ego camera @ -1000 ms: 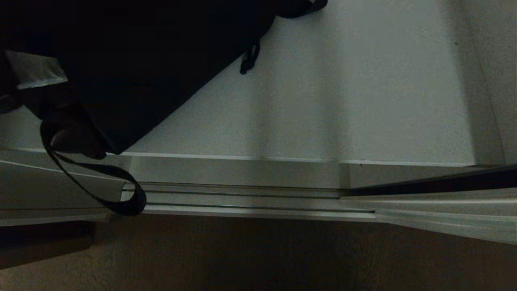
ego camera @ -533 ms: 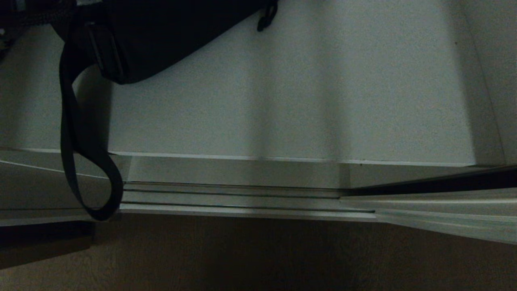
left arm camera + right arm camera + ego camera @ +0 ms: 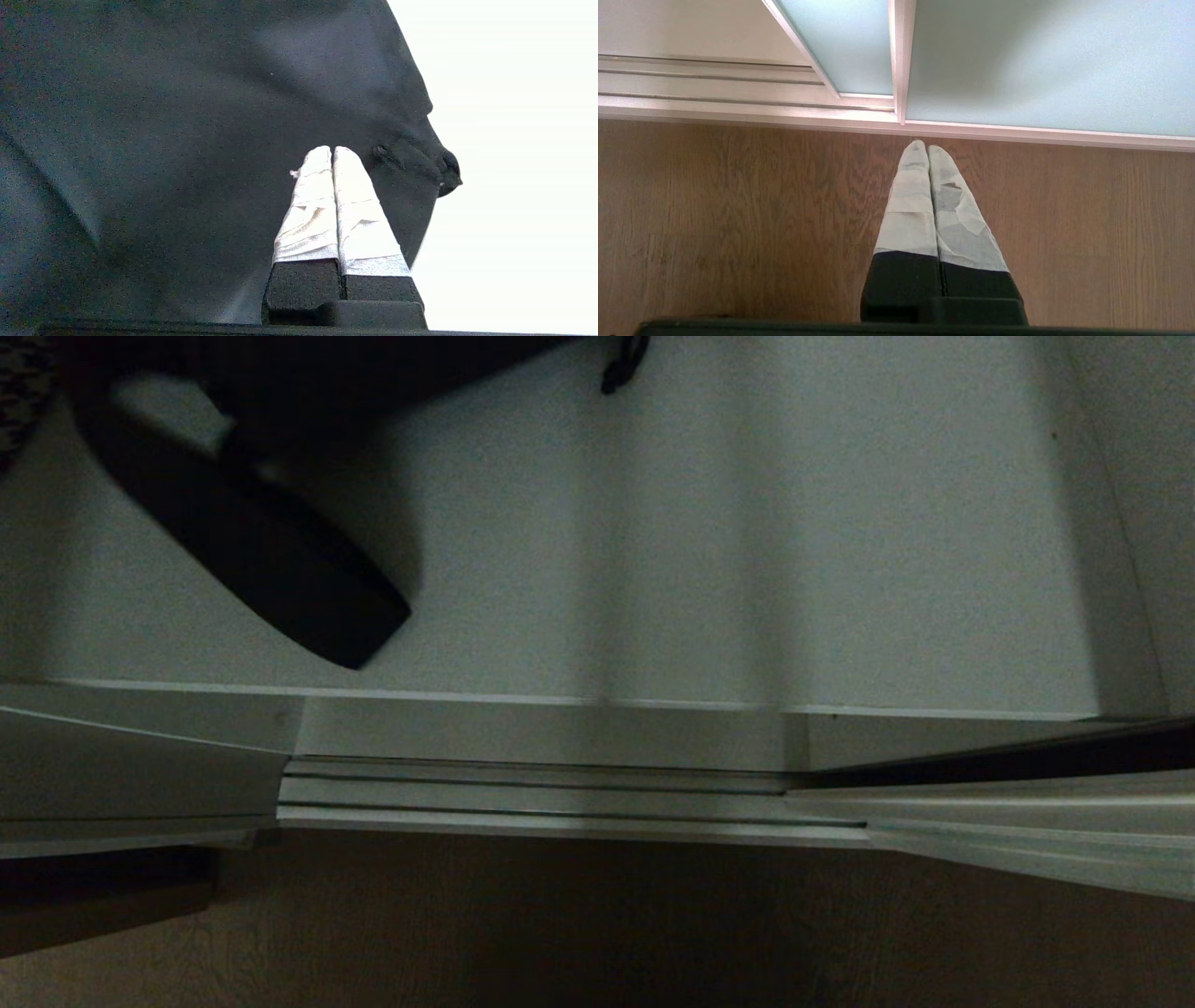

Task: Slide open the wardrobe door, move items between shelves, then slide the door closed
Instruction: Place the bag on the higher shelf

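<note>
Wardrobe's open at this bay: in the head view the bottom shelf (image 3: 709,541) shows bare behind the ribbed silver floor track (image 3: 532,791), w/ the sliding wardrobe door (image 3: 1045,60) pushed off to the robot's right; right wrist view has its frosted blue-green glass overlapping the twin panel (image 3: 840,42) just behind it. So step 1 looks done. Item move is mid-way, as far as I can judge: the bulky black bag (image 3: 373,364) sits at the top edge of the head view, mostly cut off, its broad flat strap (image 3: 252,551) hanging blurred over the shelf's left part, clear of the front edge. Can't tell if the bag touches any board. Left gripper (image 3: 332,156) has its jaws pressed fully together, taped tips right against the bag's dark fabric near a seam corner; whether a pinch of cloth or strap is caught between them isn't visible, tho the bag appears to be carried by that arm. Right gripper (image 3: 923,148) is parked low over the wood floor (image 3: 738,210), near the door's bottom rail, jaws closed on nothing. Left to do, prob: set this bag on its target shelf, let go, handle the chain-strap bag (not in view), then slide the door back shut.
</note>
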